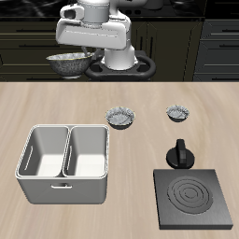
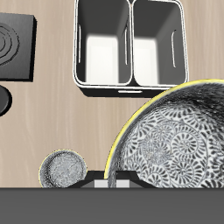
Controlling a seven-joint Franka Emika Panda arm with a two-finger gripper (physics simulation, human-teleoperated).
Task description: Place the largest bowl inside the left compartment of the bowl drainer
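Dark cabinets back the wooden table (image 1: 112, 98); my claw (image 1: 87, 58) is clamped on the largest bowl (image 1: 68, 63), aloft at upper left, bowl drainer (image 1: 65, 187) lower left.

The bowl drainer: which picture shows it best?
The exterior view: the whole bowl drainer shows, both wells and the outer wall. The wrist view looks straight down into both wells of it, but the largest bowl, held by the hand, crowds that frame.
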